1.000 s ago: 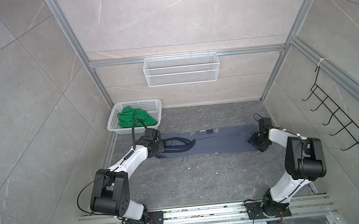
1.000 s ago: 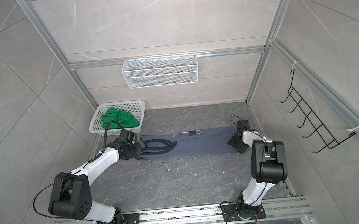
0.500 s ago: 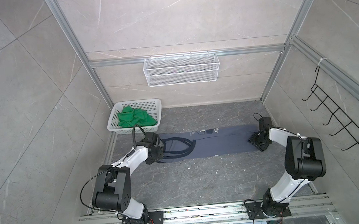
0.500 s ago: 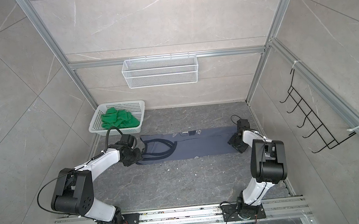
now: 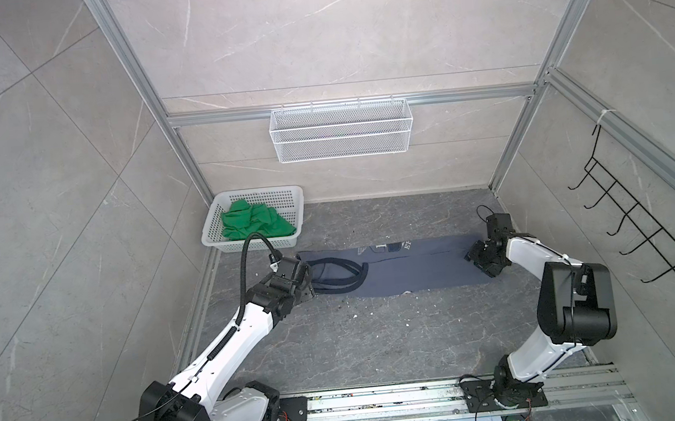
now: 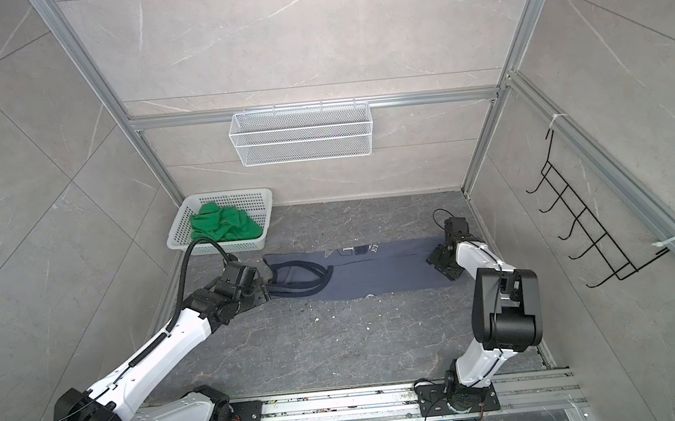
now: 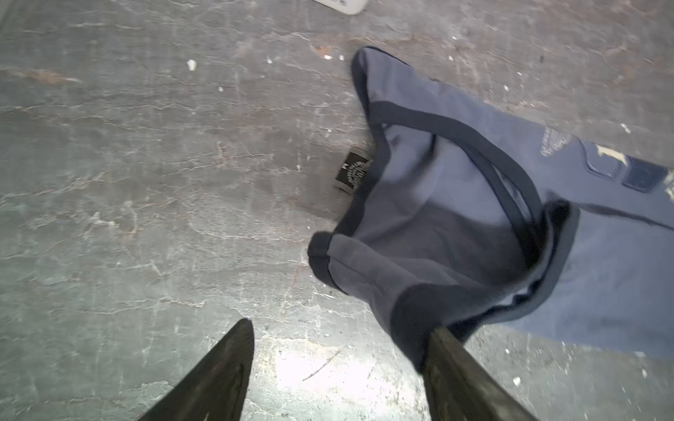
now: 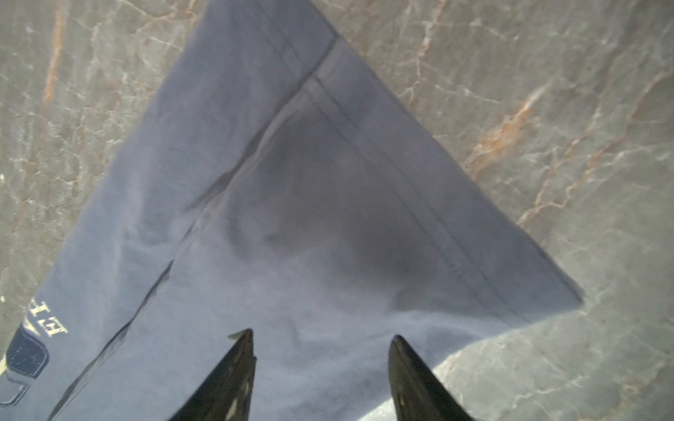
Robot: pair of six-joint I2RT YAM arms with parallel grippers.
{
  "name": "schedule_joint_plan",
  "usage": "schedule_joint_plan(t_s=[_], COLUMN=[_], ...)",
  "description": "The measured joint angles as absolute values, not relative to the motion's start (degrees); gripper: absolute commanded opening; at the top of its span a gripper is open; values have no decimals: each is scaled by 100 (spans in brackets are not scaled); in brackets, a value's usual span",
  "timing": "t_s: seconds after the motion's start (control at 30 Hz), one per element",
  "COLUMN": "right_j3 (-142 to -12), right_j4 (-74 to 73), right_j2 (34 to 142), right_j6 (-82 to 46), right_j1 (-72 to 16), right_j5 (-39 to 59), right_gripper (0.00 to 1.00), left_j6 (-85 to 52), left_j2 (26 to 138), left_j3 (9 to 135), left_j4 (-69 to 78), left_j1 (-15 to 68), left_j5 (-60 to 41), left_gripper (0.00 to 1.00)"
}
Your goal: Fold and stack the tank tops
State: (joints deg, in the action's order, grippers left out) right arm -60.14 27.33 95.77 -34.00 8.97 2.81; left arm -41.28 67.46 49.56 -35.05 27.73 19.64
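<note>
- While the green tank top (image 5: pixel 255 223) (image 6: pixel 224 225) is lying bunched inside the white plastic basket (image 5: pixel 259 191) (image 6: pixel 228 194) at centre left of both top views, the left arm's black cable loop (image 5: pixel 244 253) is arching across the basket's near wall.
- Just right of and below the basket, the left gripper (image 5: pixel 308 284) (image 7: pixel 341 324) is hovering above the floor with its jaws standing wide apart. In the left wrist view a dark-trimmed strap end is draping against one finger (image 7: pixel 459 375), and bare stone is showing between the jaws.
- The slate-blue tank top (image 5: pixel 416 267) (image 6: pixel 378 268) (image 7: pixel 601 255) is lying as a long folded strip across the middle of the stone floor (image 5: pixel 380 341). Its dark straps (image 5: pixel 341 273) are bunching at the left end, and white lettering is showing along the far edge.
- A small black label (image 7: pixel 353 174) is poking out beside the neckline.
- A white wire basket (image 5: pixel 342 136) is hanging on the back wall at upper centre, well apart from the cloth.
- The right gripper (image 5: pixel 475 257) (image 8: pixel 322 334) is hovering over the strip's right hem, jaws parted and gripping nothing, the cloth lying flat beneath.
- A black hook rack (image 5: pixel 637 227) is hanging at the right edge of the frame.
</note>
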Motion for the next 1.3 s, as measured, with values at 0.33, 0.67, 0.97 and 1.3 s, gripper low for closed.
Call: schedule_joint_plan(t_s=[0.33, 0.67, 0.97, 1.3], right_j3=[-6049, -6055, -6353, -6173], right_j4=[2845, 2845, 2753, 2670], right_j2=[9356, 9343, 9902, 10261], right_j6=[-3376, -3317, -3245, -3540], right_j1=[884, 735, 392, 766], right_j5=[281, 473, 799, 1000], right_gripper=[60, 61, 61, 62], left_j6=[-4436, -4379, -4499, -4322], left_j2=[7507, 7627, 9043, 9509], left_j3=[4274, 5109, 5019, 5105], left_j4=[-3225, -3135, -2215, -1671], left_j1=[2543, 3514, 3347, 2733], left_j5=[2071, 2029, 1168, 794], left_gripper=[72, 70, 69, 69])
